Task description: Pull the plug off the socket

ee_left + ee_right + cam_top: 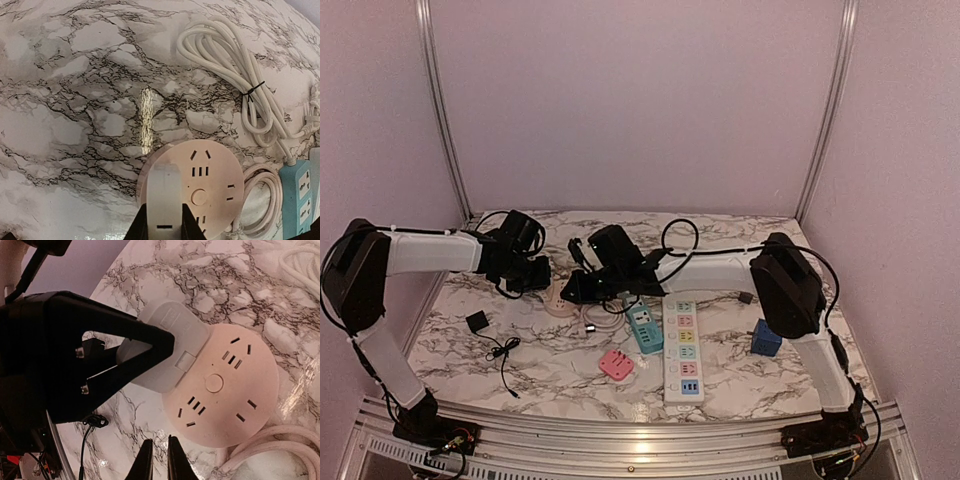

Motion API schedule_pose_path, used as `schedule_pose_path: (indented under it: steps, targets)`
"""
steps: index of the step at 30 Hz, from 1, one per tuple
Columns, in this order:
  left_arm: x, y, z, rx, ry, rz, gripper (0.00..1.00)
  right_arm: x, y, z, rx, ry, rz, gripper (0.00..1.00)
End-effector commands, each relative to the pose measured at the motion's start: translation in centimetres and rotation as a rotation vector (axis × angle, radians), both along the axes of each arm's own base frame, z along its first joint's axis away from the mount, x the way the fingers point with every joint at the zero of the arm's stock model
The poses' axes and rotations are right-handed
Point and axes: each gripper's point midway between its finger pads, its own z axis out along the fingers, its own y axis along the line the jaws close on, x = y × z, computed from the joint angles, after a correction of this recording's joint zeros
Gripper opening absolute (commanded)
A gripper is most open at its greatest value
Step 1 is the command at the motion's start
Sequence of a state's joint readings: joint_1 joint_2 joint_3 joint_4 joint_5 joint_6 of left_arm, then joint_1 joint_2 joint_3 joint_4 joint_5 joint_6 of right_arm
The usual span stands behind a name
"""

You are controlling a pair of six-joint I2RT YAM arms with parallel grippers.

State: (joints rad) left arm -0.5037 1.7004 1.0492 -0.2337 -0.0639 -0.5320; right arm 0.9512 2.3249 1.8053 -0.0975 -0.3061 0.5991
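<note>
A round pale pink socket (212, 185) lies flat on the marble table (75, 100). A white plug (165, 200) sits on the socket's left edge, and my left gripper (165, 227) is shut on it, one black finger on each side. In the right wrist view the left gripper's black fingers (125, 365) clamp the plug (172, 335) where it overlaps the socket (225, 385). My right gripper (160, 460) hovers just off the socket's near rim, fingers nearly together with nothing between them. From above, both grippers (535, 272) (578, 290) meet over the socket (558, 298).
A coiled white cable (235, 75) lies beyond the socket. To its right lie a teal power strip (643, 328), a long white power strip (684, 350), a pink block (616, 364) and a blue cube (766, 338). A black adapter (477, 322) with cable sits left.
</note>
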Motion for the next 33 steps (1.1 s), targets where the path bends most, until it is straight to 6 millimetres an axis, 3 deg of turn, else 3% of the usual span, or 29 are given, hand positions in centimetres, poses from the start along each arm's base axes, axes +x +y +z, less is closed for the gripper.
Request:
schedule_pose_path:
  steps: [1, 6, 12, 18, 26, 33]
  targets:
    - [-5.6, -0.2, -3.9, 0.003, 0.227, -0.069, 0.01, 1.4, 1.7, 0.5, 0.072, 0.022, -0.023, 0.08]
    - [-5.9, -0.1, -3.7, 0.001, 0.227, -0.069, 0.01, 2.9, 1.3, -0.6, 0.077, 0.039, -0.088, 0.01]
    - [-6.0, -0.1, -3.4, 0.0, 0.223, -0.073, 0.01, 4.0, 0.5, -1.8, 0.043, 0.031, -0.142, 0.0]
    - [-5.9, -0.2, -2.8, -0.008, 0.214, -0.076, 0.01, 4.0, 0.2, -3.9, 0.005, 0.062, -0.162, 0.0]
    - [-5.5, -0.8, -1.9, -0.034, 0.2, -0.088, 0.01, 3.9, -0.1, -5.3, -0.033, 0.073, -0.164, 0.0]
    - [-4.7, -2.0, 0.8, -0.096, 0.151, -0.109, 0.01, 3.6, -0.8, -7.1, -0.126, 0.068, -0.177, 0.0]
